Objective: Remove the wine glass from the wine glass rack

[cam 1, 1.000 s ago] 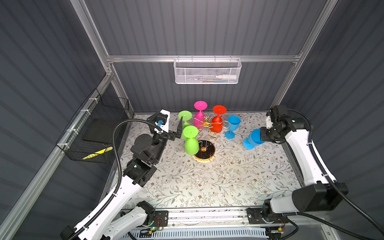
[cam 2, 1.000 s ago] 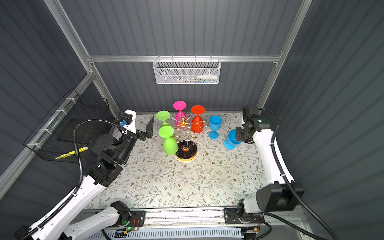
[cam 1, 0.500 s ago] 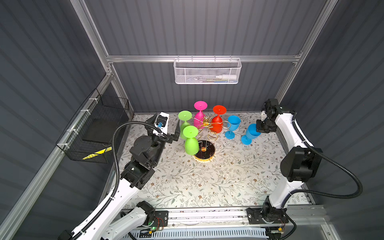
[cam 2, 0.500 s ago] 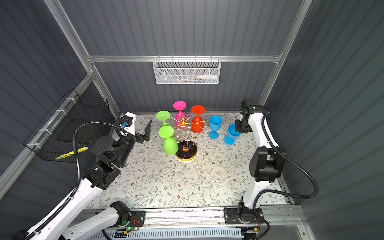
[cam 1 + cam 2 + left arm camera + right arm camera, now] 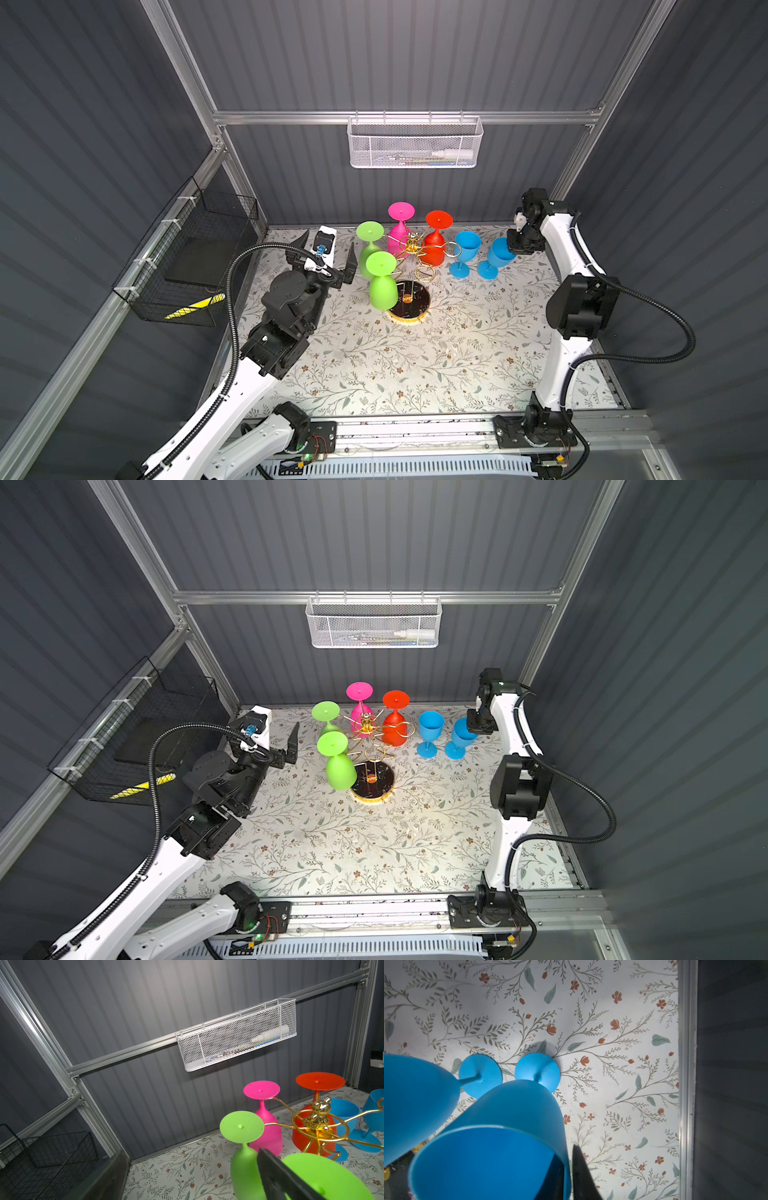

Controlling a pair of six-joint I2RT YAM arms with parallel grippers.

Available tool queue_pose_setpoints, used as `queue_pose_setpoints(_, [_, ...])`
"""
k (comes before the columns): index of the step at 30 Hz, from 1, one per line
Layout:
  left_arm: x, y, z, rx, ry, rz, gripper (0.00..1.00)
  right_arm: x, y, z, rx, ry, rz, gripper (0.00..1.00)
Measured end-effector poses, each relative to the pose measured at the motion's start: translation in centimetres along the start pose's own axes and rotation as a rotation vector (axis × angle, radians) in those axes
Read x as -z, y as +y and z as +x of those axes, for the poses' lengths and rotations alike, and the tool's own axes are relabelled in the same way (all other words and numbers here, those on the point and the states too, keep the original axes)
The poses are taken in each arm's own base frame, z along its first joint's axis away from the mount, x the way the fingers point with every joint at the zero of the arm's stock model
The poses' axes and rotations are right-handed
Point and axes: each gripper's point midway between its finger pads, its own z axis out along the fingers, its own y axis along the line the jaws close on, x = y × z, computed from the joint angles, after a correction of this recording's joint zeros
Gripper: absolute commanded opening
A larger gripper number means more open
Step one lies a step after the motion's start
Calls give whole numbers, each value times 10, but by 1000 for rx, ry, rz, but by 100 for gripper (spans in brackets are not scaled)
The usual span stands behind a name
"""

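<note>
The blue wine glass (image 5: 500,254), tulip-bowled and thin-stemmed, stands foot-down on the table right of the gold wine glass rack (image 5: 409,249), beside 1 blue twin (image 5: 466,248). The right gripper (image 5: 566,1154) straddles its rim; whether pinching or loosened cannot be told. Left of the rack, the left gripper (image 5: 328,248) gapes wide.

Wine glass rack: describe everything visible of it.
The wine glass rack is a gold wire stand, upright on the table. Ring-ended arms spread from a central post topped by a gold figure, above a round black base with a gold rim. A front green glass, a rear green glass, a pink glass and a red glass hang upside down from it; two rings show empty.
</note>
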Motion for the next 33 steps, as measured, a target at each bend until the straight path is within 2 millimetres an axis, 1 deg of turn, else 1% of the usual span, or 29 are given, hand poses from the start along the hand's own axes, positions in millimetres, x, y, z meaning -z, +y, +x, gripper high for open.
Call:
queue_pose_setpoints(3, [-2, 6, 4, -8, 23, -34, 99, 1, 1, 1, -4, 3, -7, 32])
queue_pose_setpoints(7, [-15, 22, 15, 6, 114, -107, 97, 8, 5, -6, -8, -22, -28, 38])
queue_pose_setpoints(9, [-22, 36, 24, 40, 162, -149, 97, 13, 7, -10, -17, -39, -45, 41])
queue_pose_setpoints(12, [-22, 50, 38, 99, 215, -180, 96, 26, 9, -14, -35, -71, -72, 49])
queue_pose_setpoints(13, [-21, 51, 39, 116, 223, -179, 96, 31, 9, -15, -40, -86, -83, 51])
queue_pose_setpoints(16, [-19, 46, 35, 181, 235, -138, 96, 61, 8, -16, -79, -167, -135, 54])
queue_pose_setpoints(21, [-19, 45, 18, 315, 254, -57, 91, 133, 3, -15, -158, -379, -255, 60])
queue_pose_setpoints(24, [-25, 47, 17, 412, 295, 10, 87, 170, 14, -1, -173, -493, -348, 62])
queue_pose_setpoints(26, [-30, 47, 23, 486, 329, 60, 84, 189, 24, 12, -172, -550, -413, 64])
queue_pose_setpoints(28, [-30, 43, 33, 552, 372, 117, 82, 200, 31, 26, -171, -587, -464, 64])
queue_pose_setpoints(30, [-30, 37, 41, 623, 411, 187, 79, 206, 37, 40, -174, -614, -509, 65])
queue_pose_setpoints(33, [-29, 22, 44, 729, 455, 315, 75, 206, 44, 61, -181, -628, -558, 66])
